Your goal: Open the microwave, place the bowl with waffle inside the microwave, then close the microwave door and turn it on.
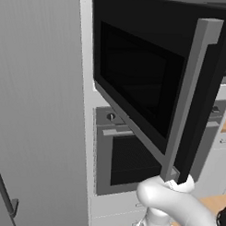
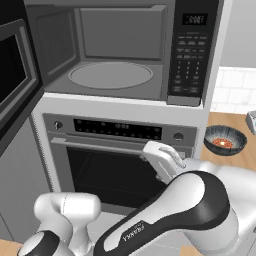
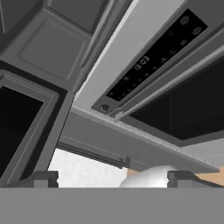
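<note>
1. The microwave (image 2: 115,50) is seen as a black built-in box with a matte grey cavity and a flat round turntable (image 2: 110,75).
2. The microwave door (image 1: 148,84) is swung wide open; its smooth grey bar handle (image 1: 191,99) runs vertically.
3. The round, dark blue-grey bowl (image 2: 225,140), upright, is set on the wooden counter (image 2: 220,122) beside the oven (image 2: 115,160), with the reddish waffle (image 2: 223,143) inside.
4. The gripper (image 3: 111,178) is held with its jaws wide apart, nothing between them.
</note>
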